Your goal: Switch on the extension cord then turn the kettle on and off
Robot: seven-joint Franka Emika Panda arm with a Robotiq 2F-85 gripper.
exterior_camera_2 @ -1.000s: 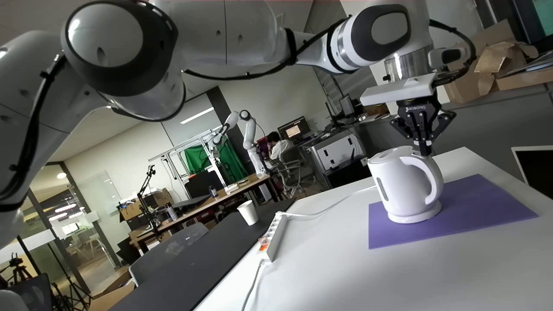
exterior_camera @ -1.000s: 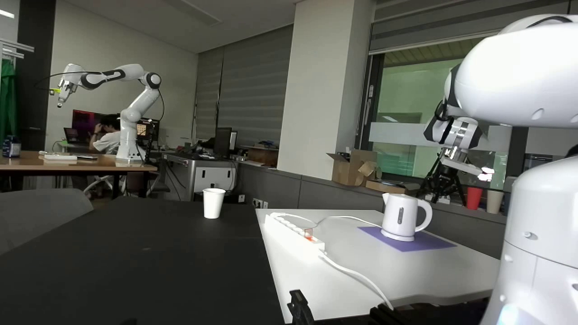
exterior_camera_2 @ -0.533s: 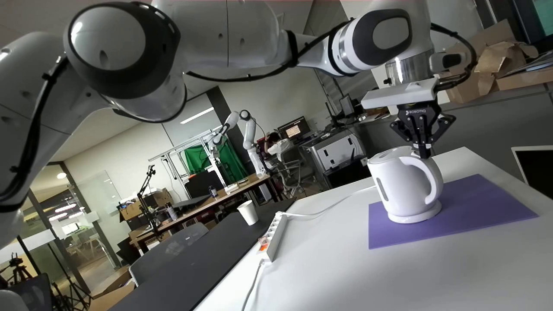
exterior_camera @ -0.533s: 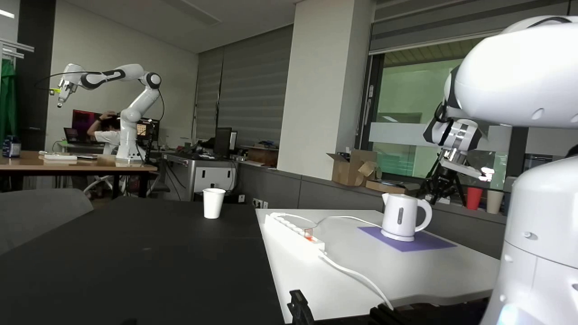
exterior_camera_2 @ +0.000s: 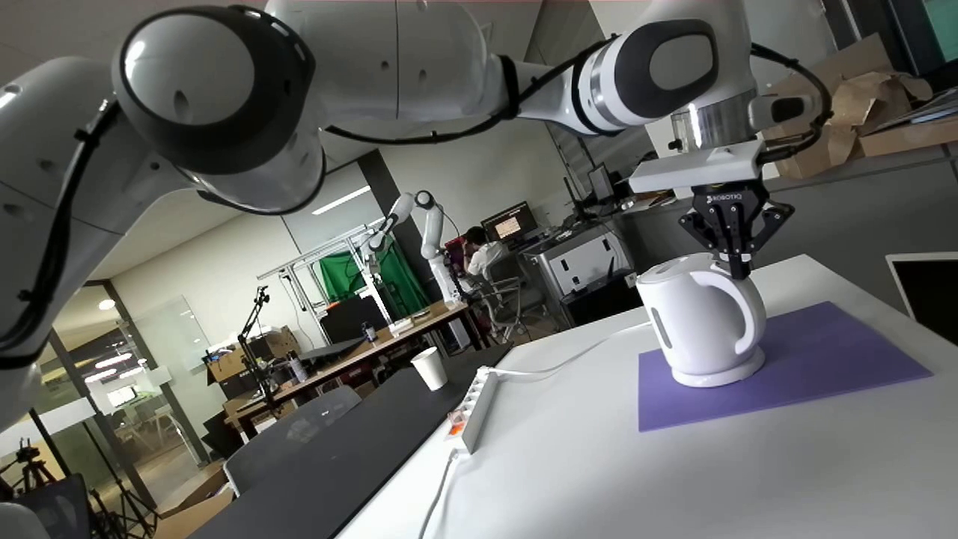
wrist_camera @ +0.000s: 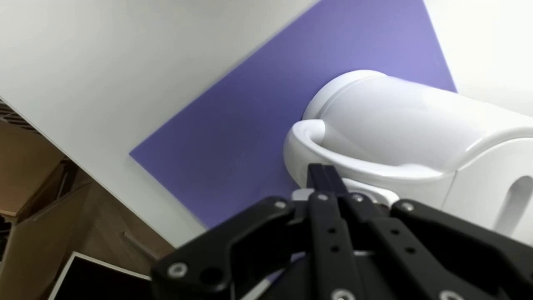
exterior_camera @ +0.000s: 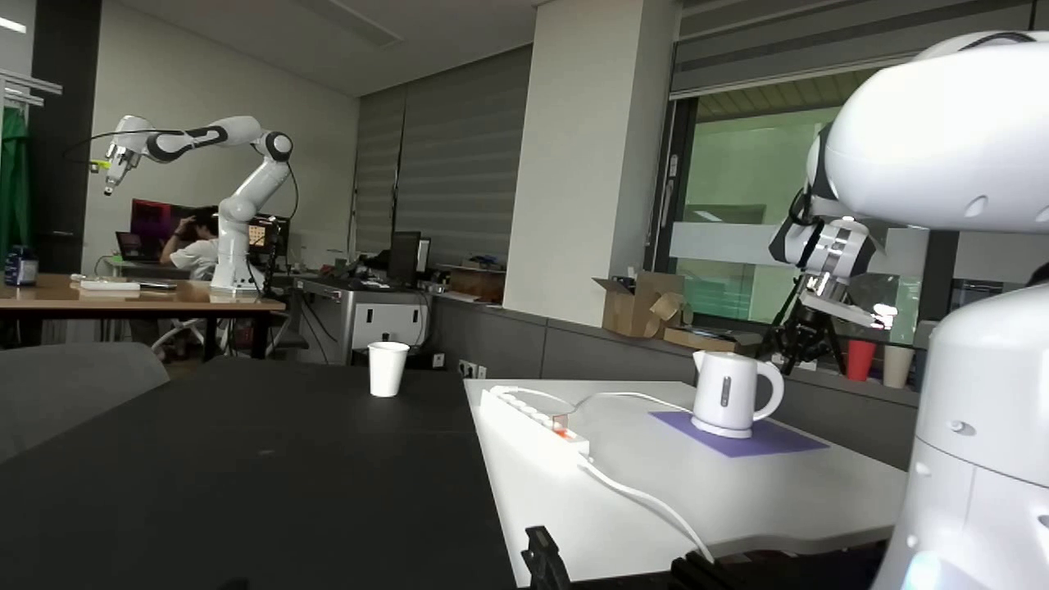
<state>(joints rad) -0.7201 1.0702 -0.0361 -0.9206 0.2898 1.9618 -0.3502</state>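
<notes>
The white kettle (exterior_camera_2: 700, 329) stands upright on its base in both exterior views (exterior_camera: 724, 397). In the wrist view its body (wrist_camera: 399, 116) and loop handle (wrist_camera: 366, 166) fill the right side. My gripper (exterior_camera_2: 739, 272) points down with its fingers together, at the top of the handle. In the wrist view the closed fingertips (wrist_camera: 320, 166) overlap the handle's outer side, with nothing between them; contact cannot be told for sure. The white extension cord (exterior_camera_2: 477, 412), with a red-orange switch (exterior_camera: 560, 426), lies away from the gripper in both exterior views and is not discernible in the wrist view.
A purple mat (exterior_camera_2: 838, 367) lies under the kettle on the white table (exterior_camera_2: 584, 464). A white cable runs from the strip toward the kettle. A white cup (exterior_camera: 387, 369) stands on the adjoining black table (exterior_camera: 246, 459). Cardboard boxes (exterior_camera: 643, 303) sit on the ledge behind.
My closed gripper has moved slightly down at the top of the handle. The kettle's handle side looks shifted very slightly. The extension cord and cup have not moved.
</notes>
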